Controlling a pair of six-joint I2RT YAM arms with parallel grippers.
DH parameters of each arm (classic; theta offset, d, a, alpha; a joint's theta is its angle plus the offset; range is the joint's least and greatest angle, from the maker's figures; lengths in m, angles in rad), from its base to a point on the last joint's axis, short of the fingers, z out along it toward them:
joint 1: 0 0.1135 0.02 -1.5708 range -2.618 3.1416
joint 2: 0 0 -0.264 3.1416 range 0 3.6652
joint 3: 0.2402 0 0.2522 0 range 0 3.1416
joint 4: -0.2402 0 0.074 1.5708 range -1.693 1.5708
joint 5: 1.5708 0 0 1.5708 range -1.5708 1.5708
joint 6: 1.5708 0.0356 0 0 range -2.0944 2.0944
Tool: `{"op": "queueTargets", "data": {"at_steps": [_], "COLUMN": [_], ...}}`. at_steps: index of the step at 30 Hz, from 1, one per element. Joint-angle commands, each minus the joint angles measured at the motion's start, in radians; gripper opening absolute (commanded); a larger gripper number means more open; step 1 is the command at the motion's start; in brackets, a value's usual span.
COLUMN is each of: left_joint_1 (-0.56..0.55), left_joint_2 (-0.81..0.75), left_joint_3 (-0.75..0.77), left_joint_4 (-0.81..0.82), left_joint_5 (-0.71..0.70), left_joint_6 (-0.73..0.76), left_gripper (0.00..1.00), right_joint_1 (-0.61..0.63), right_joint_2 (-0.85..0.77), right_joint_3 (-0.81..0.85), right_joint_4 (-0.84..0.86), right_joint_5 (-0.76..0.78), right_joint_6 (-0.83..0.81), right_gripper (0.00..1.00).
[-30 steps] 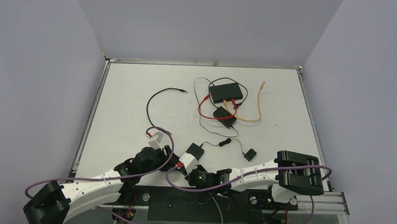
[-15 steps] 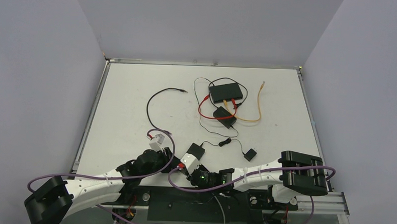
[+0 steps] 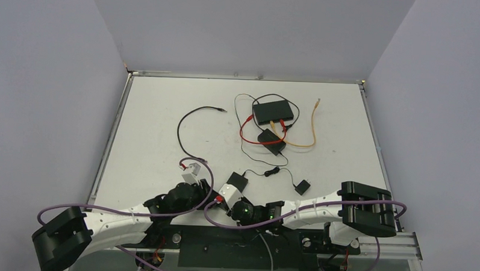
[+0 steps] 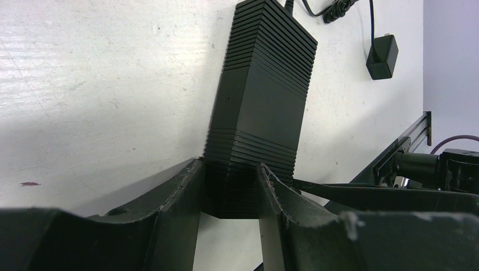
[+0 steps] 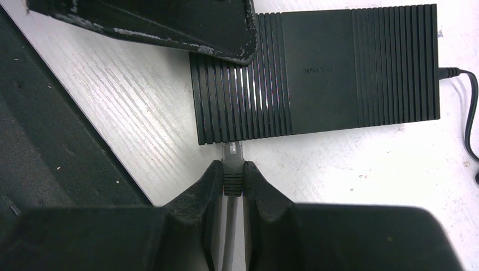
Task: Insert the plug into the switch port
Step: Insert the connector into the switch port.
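While the switch (image 4: 260,101) lies flat on the white tabletop (image 4: 101,84) near the arm bases, its near end is clamped by the left end effector (image 4: 229,169), and the plug (image 5: 233,152), pinched in the right end effector (image 5: 233,169), is held with its clear tip against the switch's long side.

- A white table (image 3: 154,120) with faint wood grain fills the scene, evenly lit.
- Plain, pale lilac-grey walls (image 3: 241,27) enclose it on three sides.
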Motion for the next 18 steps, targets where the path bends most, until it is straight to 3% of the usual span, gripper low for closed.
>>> {"op": "queueTargets", "data": {"at_steps": [1,9,18], "left_joint_1": [-0.092,-0.092,-0.092], "left_joint_2": [0.014,-0.055,-0.129], "left_joint_3": [-0.009,0.016,0.073], "left_joint_4": [0.04,-0.068,-0.249], "left_joint_5": [0.336,0.296,0.228], "left_joint_6": [-0.065,-0.046,0.0], "left_gripper": [0.34,0.36,0.62], "right_joint_1": [-0.056,-0.057,-0.058], "right_joint_2": [-0.023,-0.021,-0.011], "right_joint_3": [0.083,0.103,0.101], "right_joint_4": [0.377,0.286,0.13], "right_joint_5": [0.082,0.055,-0.058], "right_joint_6": [-0.023,-0.02,0.0], "right_gripper": [0.0,0.0,0.0]}}
